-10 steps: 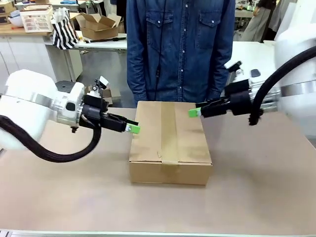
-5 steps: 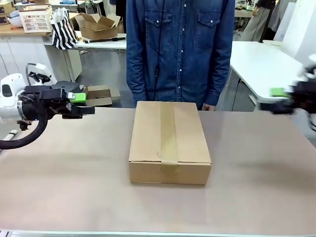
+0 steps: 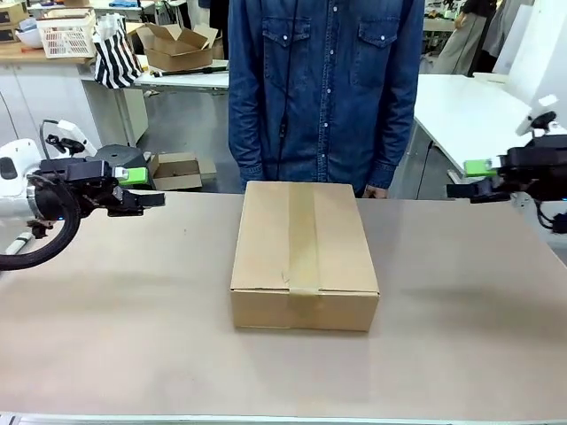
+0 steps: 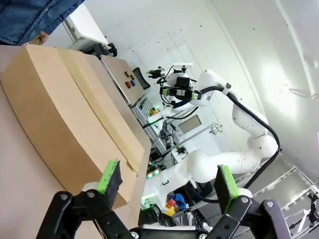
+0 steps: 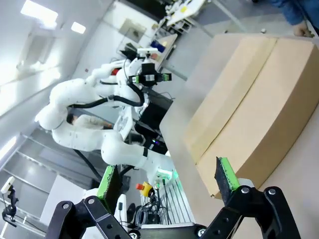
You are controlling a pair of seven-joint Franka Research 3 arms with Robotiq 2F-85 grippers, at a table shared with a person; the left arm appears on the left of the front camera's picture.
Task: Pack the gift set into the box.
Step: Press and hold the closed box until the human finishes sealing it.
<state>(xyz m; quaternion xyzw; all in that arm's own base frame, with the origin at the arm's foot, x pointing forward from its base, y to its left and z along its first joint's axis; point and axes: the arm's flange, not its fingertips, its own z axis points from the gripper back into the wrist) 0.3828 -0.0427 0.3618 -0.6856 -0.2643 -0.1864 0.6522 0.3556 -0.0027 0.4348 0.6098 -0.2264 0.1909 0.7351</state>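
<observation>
Tabletop: you've got the box [image 3: 305, 252] taped shut, dead centre, long axis running away from you. Left gripper [image 3: 142, 187] and right gripper [image 3: 471, 179] flank it equally, fingers apart, empty.

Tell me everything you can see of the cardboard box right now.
The box is a plain brown cardboard carton, rectangular, lying flat in the middle of the table. Its top flaps are shut and a strip of brown tape runs along the centre seam and down the near face. Nothing rests on it. Both grippers stand well off to either side, touching nothing. A person stands at its far end.
</observation>
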